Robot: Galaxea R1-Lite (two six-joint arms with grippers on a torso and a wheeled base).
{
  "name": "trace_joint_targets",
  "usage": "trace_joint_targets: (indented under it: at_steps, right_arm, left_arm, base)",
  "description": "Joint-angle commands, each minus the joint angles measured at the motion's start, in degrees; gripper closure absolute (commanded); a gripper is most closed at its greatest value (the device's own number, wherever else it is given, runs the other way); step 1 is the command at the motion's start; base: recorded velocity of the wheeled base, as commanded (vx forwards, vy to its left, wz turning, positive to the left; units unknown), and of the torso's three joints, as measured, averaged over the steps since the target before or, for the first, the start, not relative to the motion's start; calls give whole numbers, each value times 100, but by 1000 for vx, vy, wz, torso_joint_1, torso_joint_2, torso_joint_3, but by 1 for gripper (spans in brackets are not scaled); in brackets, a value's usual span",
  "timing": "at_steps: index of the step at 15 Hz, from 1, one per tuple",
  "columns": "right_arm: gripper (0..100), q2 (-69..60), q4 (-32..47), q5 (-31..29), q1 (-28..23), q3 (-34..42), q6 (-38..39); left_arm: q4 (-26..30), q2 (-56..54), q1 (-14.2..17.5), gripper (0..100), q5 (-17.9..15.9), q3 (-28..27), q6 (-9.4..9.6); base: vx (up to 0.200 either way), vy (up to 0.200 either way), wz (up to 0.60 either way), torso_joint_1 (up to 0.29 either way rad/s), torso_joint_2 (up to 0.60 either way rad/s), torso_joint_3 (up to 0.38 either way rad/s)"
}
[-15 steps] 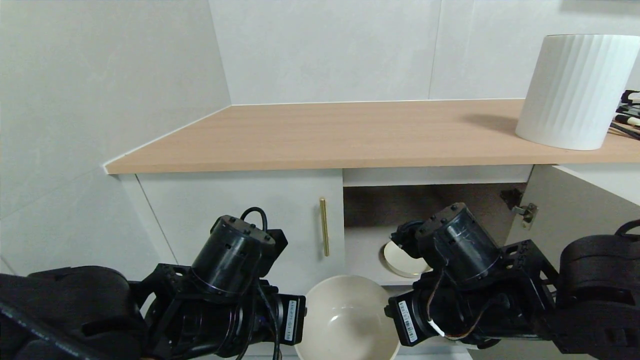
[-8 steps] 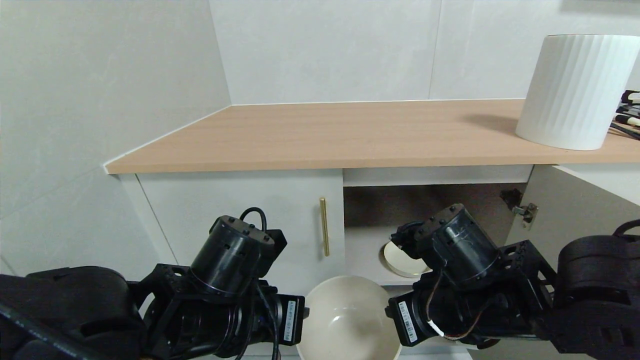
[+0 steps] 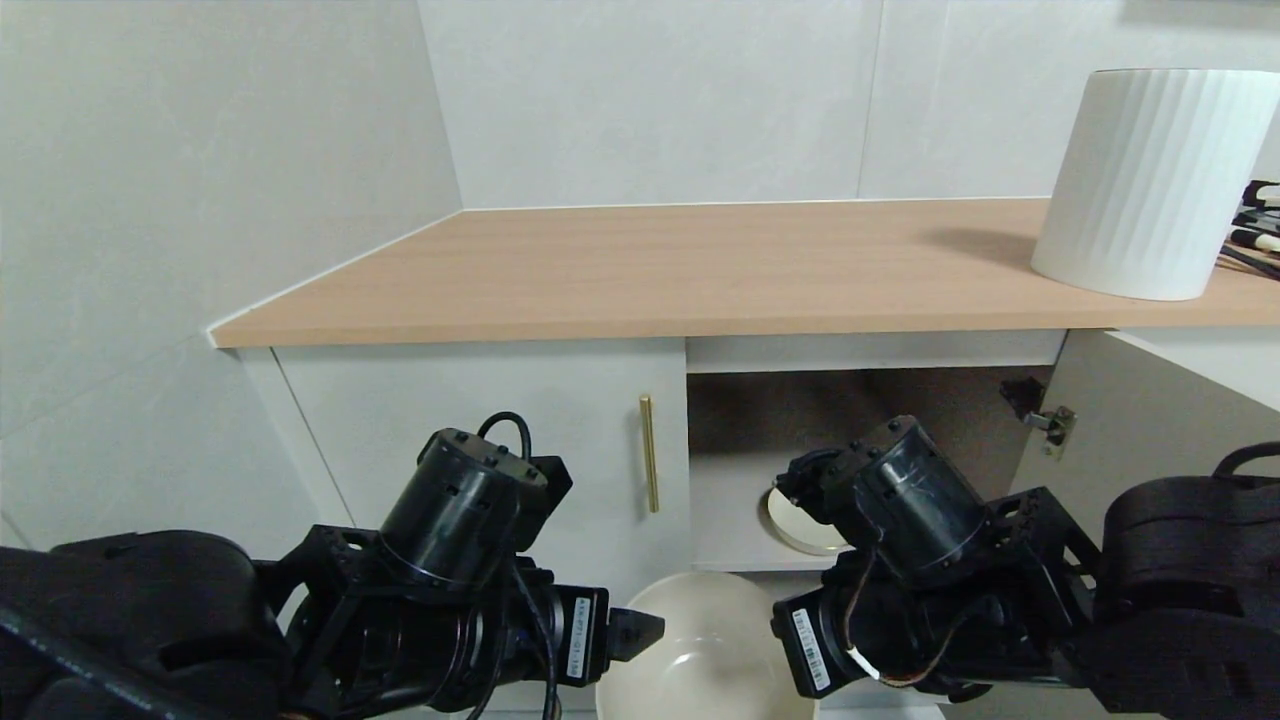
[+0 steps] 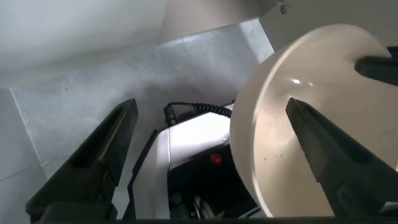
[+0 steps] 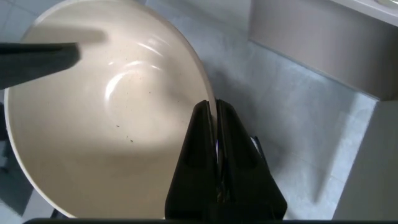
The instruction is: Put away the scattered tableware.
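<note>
Head view shows us the cabinet (image 3: 480, 440) with one door open. We see the bowl (image 3: 700, 650) low before its opening. The right gripper (image 5: 214, 109) pinches its rim, and the left gripper (image 4: 211, 109) has its fingers spread wide. A plate (image 3: 795, 525) lies inside the cabinet.

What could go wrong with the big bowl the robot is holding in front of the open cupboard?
The right gripper pinches the bowl by just a thin bit of rim, so it might tilt or slip out.
The left gripper has its jaws open astride the opposite rim; a nudge could knock the bowl loose.
A plate already lies in the cupboard, so the bowl may bang into it.
</note>
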Motion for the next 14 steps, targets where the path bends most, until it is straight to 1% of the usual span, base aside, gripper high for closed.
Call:
trace_joint_targets:
  at_steps: [1, 2, 6, 7, 8, 9, 11, 12, 14]
  right_arm:
    - [100, 86, -3, -5, -134, 0, 5]
    - [100, 103, -12, -14, -240, -9, 5]
    - [100, 437, -161, -58, -1154, 17, 128]
    - [100, 481, -161, -137, -1268, 44, 128]
    - [100, 534, -328, -366, -1532, 140, 137]
    - [100, 569, -601, -348, -1672, 237, 137]
    - [100, 692, -961, -357, -1769, 325, 128]
    - [100, 1053, -1383, -410, -1989, 263, 181]
    - [100, 1518, -2139, -498, -2217, 254, 498]
  left_arm:
    - [-17, -17, 0, 0, 3, -7, -16]
    - [-26, -44, 9, 0, 12, -16, -16]
    - [-35, -202, 35, 0, 30, -34, -34]
    - [-35, -202, 35, 0, 30, -34, -34]
    - [-35, -202, 35, 0, 30, -34, -34]
    - [-35, -220, 35, 0, 30, -34, -34]
    - [-26, -255, 35, 0, 30, -34, -34]
    - [-26, -255, 35, 0, 30, -34, -34]
    - [-26, -255, 35, 0, 30, -34, -34]
  base:
    - [0, 0, 0, 0, 0, 0]
    - [0, 0, 0, 0, 0, 0]
    - [0, 0, 0, 0, 0, 0]
    - [0, 0, 0, 0, 0, 0]
    - [0, 0, 0, 0, 0, 0]
    - [0, 0, 0, 0, 0, 0]
    - [0, 0, 0, 0, 0, 0]
    - [0, 0, 0, 0, 0, 0]
    - [0, 0, 0, 0, 0, 0]
